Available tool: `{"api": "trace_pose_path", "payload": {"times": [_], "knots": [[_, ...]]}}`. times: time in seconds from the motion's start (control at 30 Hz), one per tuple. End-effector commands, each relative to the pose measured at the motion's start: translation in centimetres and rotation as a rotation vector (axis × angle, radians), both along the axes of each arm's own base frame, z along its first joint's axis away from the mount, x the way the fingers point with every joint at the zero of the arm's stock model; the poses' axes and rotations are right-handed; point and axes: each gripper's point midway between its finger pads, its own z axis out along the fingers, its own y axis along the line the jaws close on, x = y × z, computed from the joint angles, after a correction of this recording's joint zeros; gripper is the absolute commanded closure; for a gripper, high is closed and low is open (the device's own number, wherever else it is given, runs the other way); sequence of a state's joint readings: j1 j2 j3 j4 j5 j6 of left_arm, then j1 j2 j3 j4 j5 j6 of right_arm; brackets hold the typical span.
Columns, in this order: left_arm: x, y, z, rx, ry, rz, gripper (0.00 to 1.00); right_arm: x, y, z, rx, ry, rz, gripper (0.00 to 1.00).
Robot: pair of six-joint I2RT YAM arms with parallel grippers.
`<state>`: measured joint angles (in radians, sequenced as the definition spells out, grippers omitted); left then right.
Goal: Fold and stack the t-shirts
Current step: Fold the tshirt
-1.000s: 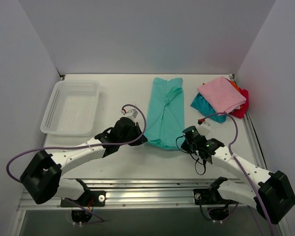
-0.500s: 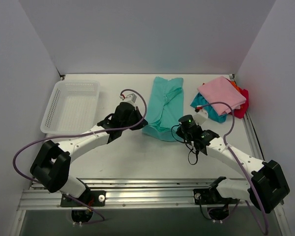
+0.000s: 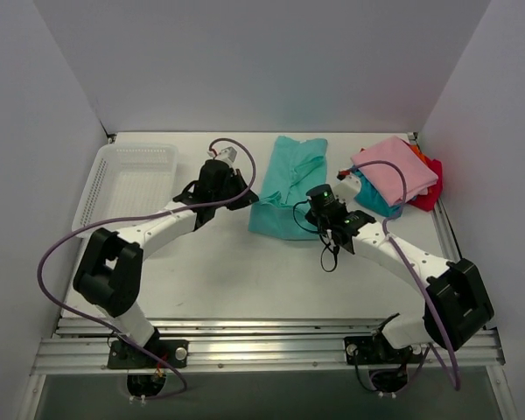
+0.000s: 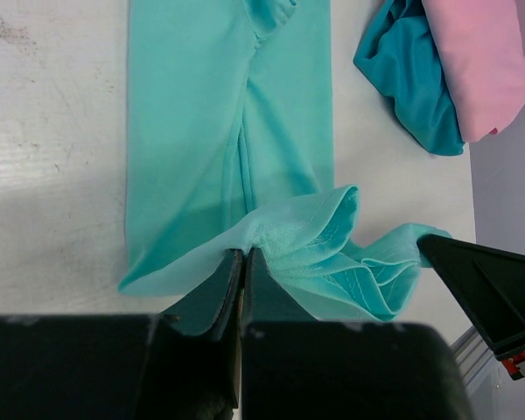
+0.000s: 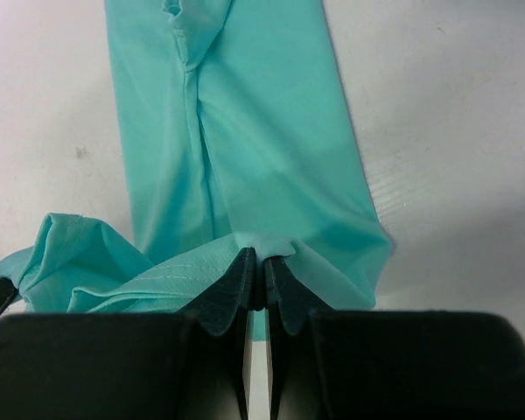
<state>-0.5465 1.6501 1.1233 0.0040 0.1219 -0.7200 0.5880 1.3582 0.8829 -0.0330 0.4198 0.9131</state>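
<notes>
Seen from above, a teal-green t-shirt (image 3: 290, 179) lies lengthwise on the table (image 3: 245, 271), between a white basket (image 3: 127, 188) on its left and a pile of folded shirts (image 3: 394, 171) on its right. The left gripper (image 3: 243, 201) and right gripper (image 3: 313, 210) are at the shirt's near end. The left wrist view shows that claw (image 4: 243, 262) pressed together, pinching a bunched hem corner. The right wrist view shows the other claw (image 5: 255, 267) pinching the hem the same way.

We see soft, matt cloth in the teal-green t-shirt (image 4: 192, 131), a smooth white worktop (image 4: 44, 131) with faint scuffs, a perforated white plastic basket (image 3: 127, 188), and matt black left claw (image 4: 242, 262) and right claw (image 5: 261, 267).
</notes>
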Motion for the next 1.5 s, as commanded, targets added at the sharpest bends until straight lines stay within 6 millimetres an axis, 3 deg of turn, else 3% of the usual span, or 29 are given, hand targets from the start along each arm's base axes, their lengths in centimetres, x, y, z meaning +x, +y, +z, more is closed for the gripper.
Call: {"api": "trace_pose_path", "payload": {"times": [0.0, 0.23, 0.27, 0.3, 0.43, 0.6, 0.63, 0.67, 0.7, 0.73, 0.77, 0.8, 0.83, 0.87, 0.9, 0.93, 0.97, 1.07, 1.1, 1.13, 1.17, 1.2, 1.23, 1.27, 1.3, 1.33, 1.4, 1.43, 1.47], "knots": [[2.6, -1.2, 2.1, -0.057, -0.066, -0.059, 0.98, 1.8, -0.6, 0.7, -0.046, -0.022, -0.04, 1.0], [5.5, -1.9, 2.0, -0.075, -0.069, -0.115, 0.98, 4.1, -0.9, -0.2, -0.064, 0.004, -0.069, 1.0], [5.8, -2.0, 1.2, -0.066, -0.05, -0.122, 0.98, 4.4, -1.0, -0.8, -0.073, 0.016, -0.072, 1.0], [6.6, -2.1, 2.0, -0.075, -0.068, -0.126, 0.98, 4.9, -1.1, -0.6, -0.069, 0.012, -0.076, 1.0], [8.1, -2.8, 1.6, -0.108, -0.066, -0.171, 0.98, 6.1, -1.4, -1.5, -0.075, 0.032, -0.09, 1.0], [10.0, -4.1, -0.4, -0.142, -0.034, -0.228, 0.98, 7.7, -1.8, -3.3, -0.081, 0.068, -0.107, 1.0], [10.6, -4.4, 0.3, -0.151, -0.053, -0.242, 0.98, 8.3, -2.0, -3.1, -0.076, 0.065, -0.115, 1.0], [10.9, -4.7, -1.2, -0.143, -0.025, -0.248, 0.97, 8.7, -2.1, -4.0, -0.086, 0.084, -0.121, 1.0], [11.2, -4.9, -1.5, -0.141, -0.027, -0.258, 0.94, 9.1, -2.3, -4.4, -0.087, 0.09, -0.128, 1.0], [12.1, -5.3, -0.5, -0.148, -0.053, -0.267, 0.89, 9.6, -2.7, -4.6, -0.086, 0.095, -0.144, 1.0], [12.5, -5.3, -2.2, -0.137, -0.021, -0.267, 0.8, 10.5, -2.8, -5.3, -0.088, 0.105, -0.152, 1.0], [13.0, -5.4, -2.3, -0.133, -0.033, -0.278, 0.51, 10.7, -3.1, -5.7, -0.099, 0.126, -0.166, 0.93], [13.4, -5.5, -2.2, -0.139, -0.041, -0.286, 0.42, 11.1, -3.5, -5.8, -0.104, 0.135, -0.19, 0.91], [14.6, -5.6, -2.0, -0.147, -0.061, -0.285, 0.34, 12.1, -4.3, -5.6, -0.113, 0.127, -0.239, 0.8], [15.2, -5.5, -1.7, -0.157, -0.066, -0.284, 0.23, 12.6, -4.5, -5.5, -0.121, 0.117, -0.249, 0.08], [15.5, -5.3, -3.0, -0.155, -0.025, -0.283, 0.21, 13.2, -4.8, -5.2, -0.129, 0.104, -0.255, 0.0], [16.6, -5.2, -1.2, -0.172, -0.06, -0.277, 0.2, 14.3, -5.5, -4.8, -0.138, 0.087, -0.28, 0.0], [17.7, -3.6, 0.3, -0.185, -0.081, -0.234, 0.2, 15.2, -6.6, -4.0, -0.168, 0.077, -0.283, 0.0], [17.6, -3.3, 0.9, -0.177, -0.094, -0.225, 0.2, 15.0, -6.9, -3.9, -0.181, 0.08, -0.288, 0.0], [17.2, -2.7, 3.3, -0.168, -0.133, -0.214, 0.2, 14.6, -7.3, -2.5, -0.184, 0.056, -0.296, 0.0], [17.3, -1.9, 3.6, -0.138, -0.153, -0.167, 0.2, 14.4, -7.6, -1.8, -0.187, 0.032, -0.306, 0.0], [16.1, -0.9, 1.5, -0.105, -0.112, -0.141, 0.2, 12.8, -8.2, -2.9, -0.2, 0.055, -0.306, 0.0], [15.5, -0.2, 5.0, -0.117, -0.193, -0.114, 0.2, 12.0, -8.4, -1.0, -0.171, 0.012, -0.308, 0.0], [15.2, 0.9, 4.9, -0.095, -0.199, -0.058, 0.2, 11.3, -8.4, -0.7, -0.154, -0.008, -0.304, 0.0], [13.5, 1.9, 2.0, -0.07, -0.136, -0.022, 0.2, 9.3, -8.1, -2.3, -0.143, 0.01, -0.273, 0.0], [12.6, 2.8, 4.6, -0.083, -0.19, 0.014, 0.2, 8.4, -7.7, -0.4, -0.096, -0.043, -0.256, 0.0], [11.3, 4.5, 3.8, -0.066, -0.176, 0.107, 0.2, 6.9, -6.4, -0.1, -0.041, -0.085, -0.212, 0.0], [9.3, 5.2, 2.5, -0.055, -0.15, 0.129, 0.21, 4.7, -5.1, -0.7, -0.019, -0.083, -0.151, 0.0], [8.5, 5.7, 2.0, -0.05, -0.138, 0.152, 0.21, 4.0, -4.3, -0.7, 0.0, -0.099, -0.128, 0.0]]}}
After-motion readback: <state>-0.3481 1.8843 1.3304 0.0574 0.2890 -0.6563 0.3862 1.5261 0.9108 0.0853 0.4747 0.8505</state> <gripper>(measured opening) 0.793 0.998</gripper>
